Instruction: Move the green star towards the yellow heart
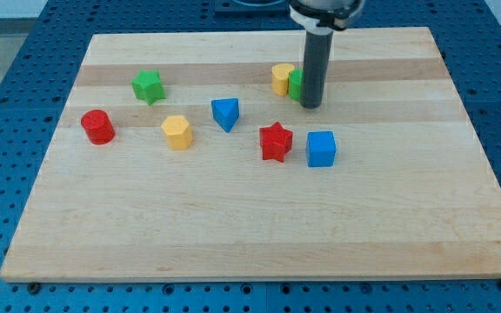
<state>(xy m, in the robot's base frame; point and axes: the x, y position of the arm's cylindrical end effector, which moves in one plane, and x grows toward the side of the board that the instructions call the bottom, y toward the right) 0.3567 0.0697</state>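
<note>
Here, on the desk [259, 226]: green star [147, 86] at the view's upper left, well apart from yellow heart [281, 78]; my tip [310, 106] beside heart; no pincer visible.

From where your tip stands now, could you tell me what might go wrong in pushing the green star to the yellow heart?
1. My tip stands far right of the green star, against a green block touching a yellow block; leaving could nudge them.
2. The yellow hexagonal block and blue triangular block lie near the path and might get bumped.
3. The star could spin off a glancing push.
</note>
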